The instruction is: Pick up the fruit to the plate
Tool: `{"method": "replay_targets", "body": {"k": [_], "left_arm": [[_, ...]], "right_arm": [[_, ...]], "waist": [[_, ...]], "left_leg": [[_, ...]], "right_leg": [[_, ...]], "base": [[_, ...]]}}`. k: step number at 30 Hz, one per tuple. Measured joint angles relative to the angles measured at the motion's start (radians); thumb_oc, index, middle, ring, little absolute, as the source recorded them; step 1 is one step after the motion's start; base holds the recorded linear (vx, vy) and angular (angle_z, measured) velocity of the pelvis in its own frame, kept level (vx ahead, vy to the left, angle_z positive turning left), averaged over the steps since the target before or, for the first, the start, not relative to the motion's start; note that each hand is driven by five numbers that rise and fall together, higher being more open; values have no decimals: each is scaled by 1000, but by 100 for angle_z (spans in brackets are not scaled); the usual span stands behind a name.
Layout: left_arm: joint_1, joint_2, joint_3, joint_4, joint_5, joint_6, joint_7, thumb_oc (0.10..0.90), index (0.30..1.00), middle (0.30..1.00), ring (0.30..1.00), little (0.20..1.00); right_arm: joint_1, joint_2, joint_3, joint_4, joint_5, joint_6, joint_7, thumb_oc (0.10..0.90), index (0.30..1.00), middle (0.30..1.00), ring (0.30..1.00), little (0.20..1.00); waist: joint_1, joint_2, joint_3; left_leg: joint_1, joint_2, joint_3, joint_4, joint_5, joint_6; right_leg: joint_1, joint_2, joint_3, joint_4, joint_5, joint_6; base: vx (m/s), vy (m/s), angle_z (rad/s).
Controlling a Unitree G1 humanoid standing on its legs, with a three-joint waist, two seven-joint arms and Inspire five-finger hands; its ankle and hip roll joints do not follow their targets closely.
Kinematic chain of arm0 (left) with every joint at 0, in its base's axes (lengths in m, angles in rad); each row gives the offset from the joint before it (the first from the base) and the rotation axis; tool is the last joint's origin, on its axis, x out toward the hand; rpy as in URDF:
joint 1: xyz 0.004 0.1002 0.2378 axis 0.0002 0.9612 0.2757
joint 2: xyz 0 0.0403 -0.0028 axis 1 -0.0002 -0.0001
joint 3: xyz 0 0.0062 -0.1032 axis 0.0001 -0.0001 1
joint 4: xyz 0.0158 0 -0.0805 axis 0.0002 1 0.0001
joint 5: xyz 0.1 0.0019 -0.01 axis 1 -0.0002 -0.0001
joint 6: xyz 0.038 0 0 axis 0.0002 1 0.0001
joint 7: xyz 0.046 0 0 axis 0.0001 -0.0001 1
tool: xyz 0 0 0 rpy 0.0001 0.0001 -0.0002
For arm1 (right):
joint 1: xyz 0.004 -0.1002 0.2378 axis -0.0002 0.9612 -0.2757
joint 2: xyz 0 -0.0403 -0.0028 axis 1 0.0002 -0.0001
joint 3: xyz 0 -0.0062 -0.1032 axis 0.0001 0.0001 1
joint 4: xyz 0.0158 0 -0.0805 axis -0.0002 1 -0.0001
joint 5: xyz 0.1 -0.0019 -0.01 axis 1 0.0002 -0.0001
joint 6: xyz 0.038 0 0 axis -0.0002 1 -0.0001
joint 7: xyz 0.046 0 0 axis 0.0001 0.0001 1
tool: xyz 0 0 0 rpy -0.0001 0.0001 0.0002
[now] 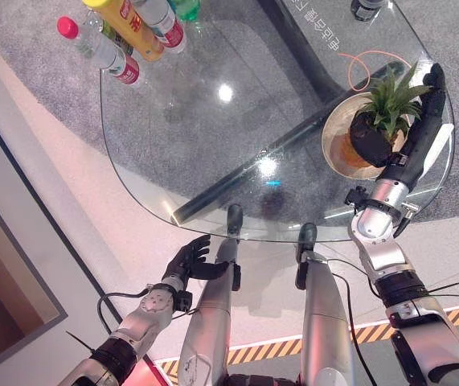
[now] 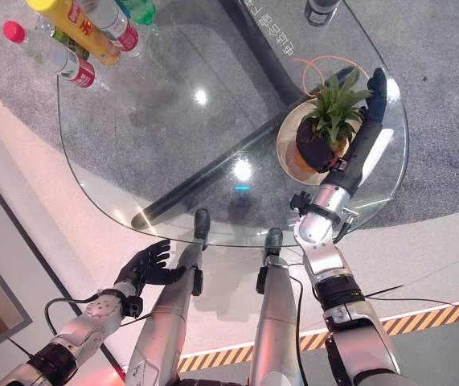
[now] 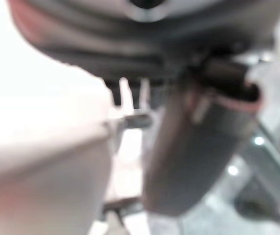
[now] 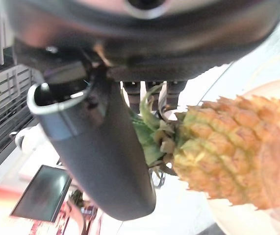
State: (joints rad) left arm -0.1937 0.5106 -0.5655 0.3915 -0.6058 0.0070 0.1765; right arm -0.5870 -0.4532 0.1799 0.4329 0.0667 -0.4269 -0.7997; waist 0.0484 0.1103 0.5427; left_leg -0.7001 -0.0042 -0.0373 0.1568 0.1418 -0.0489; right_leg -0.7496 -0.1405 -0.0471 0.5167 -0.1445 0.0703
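A pineapple (image 1: 378, 121) stands on a plate (image 1: 335, 133) on a glass table (image 1: 213, 137). The right hand (image 1: 422, 129), fingers straight, moves beside it. The left hand (image 1: 187, 261) hangs open by the table edge.

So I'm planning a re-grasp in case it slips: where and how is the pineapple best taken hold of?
Probably round the scaly body, just below the crown, coming from the right, where the right hand is. The pineapple stands upright on the plate, leaves pointing up, so its flank is exposed. The leafy crown looks too thin and spiky to hold firmly.
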Motion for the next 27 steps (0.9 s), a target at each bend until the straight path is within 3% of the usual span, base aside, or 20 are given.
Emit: {"method": "replay_targets", "body": {"k": [15,27], "left_arm": [[2,-11,36,-7,2,-15,-11,800,900,900,900,900],[3,-11,36,-10,2,-21,-11,800,900,900,900,900]], "right_arm": [[-11,-25,7,-151,-102,23,35,800,900,900,900,900],[-8,-43,9,-151,-144,25,35,800,900,900,900,900]], "waist": [[5,-1,1],[2,-2,0]], "left_leg": [[-5,-6,-6,6,5,1],[12,-2,-10,5,1,3]], "right_leg": [[3,-7,-6,7,0,2],[19,-3,-10,3,0,2]], "base": [[8,17,1],[-2,-3,0]]}}
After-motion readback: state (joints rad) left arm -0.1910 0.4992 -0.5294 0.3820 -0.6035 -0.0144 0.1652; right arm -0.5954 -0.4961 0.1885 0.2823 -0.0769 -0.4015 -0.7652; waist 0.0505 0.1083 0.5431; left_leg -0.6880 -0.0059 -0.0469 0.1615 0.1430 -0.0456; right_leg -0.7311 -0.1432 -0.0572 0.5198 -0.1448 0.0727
